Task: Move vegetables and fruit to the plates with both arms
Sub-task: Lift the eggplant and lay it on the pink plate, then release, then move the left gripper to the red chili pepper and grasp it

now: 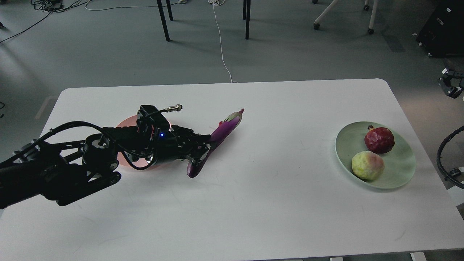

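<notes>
My left gripper [202,148] is shut on the purple eggplant [222,131] near its lower part and holds it tilted above the table, cap end up and to the right. The pale pink plate [125,124] lies just behind and under my left arm, mostly covered by it. The red chili pepper is hidden. The pomegranate [379,140] and the yellow-green fruit [367,165] lie on the mint green plate [400,175] at the right. A small dark part of my right gripper [451,85] shows at the right edge, beyond the table; its fingers cannot be told apart.
The white table [275,203] bears only the two plates and the produce. Chair legs [165,20], cables and a caster base stand on the floor beyond its far edge. A black hose loop [444,159] hangs at the table's right edge.
</notes>
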You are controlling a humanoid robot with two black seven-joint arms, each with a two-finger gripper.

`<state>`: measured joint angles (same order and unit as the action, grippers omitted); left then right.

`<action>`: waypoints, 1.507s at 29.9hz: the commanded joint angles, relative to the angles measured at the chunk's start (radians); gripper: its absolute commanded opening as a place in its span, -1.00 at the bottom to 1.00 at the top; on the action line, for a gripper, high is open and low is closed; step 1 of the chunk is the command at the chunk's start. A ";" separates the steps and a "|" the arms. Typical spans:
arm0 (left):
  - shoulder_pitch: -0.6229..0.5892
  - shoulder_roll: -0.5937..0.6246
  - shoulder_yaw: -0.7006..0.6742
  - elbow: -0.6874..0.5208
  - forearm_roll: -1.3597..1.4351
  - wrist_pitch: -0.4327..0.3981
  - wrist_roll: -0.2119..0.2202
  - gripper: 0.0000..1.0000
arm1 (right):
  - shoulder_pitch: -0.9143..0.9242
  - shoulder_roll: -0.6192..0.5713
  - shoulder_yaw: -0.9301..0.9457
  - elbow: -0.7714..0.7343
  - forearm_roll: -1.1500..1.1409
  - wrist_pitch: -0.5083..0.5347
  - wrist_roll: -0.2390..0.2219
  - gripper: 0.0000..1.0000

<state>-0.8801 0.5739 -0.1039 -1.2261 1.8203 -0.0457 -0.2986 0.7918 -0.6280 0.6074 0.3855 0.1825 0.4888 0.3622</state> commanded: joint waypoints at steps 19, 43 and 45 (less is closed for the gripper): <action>0.087 0.184 -0.010 0.241 -0.113 0.044 -0.123 0.10 | 0.000 -0.012 0.002 0.001 0.000 0.000 0.000 0.97; -0.129 -0.176 -0.002 0.283 -0.059 0.083 -0.041 0.64 | -0.042 -0.059 0.005 -0.001 0.000 0.000 0.004 0.97; -0.129 -0.224 0.033 0.322 -0.035 0.078 -0.024 0.62 | -0.042 -0.064 0.005 0.001 0.000 0.000 0.004 0.97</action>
<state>-1.0017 0.4207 -0.1050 -0.9435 1.7537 0.0396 -0.3525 0.7512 -0.6873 0.6123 0.3850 0.1825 0.4886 0.3668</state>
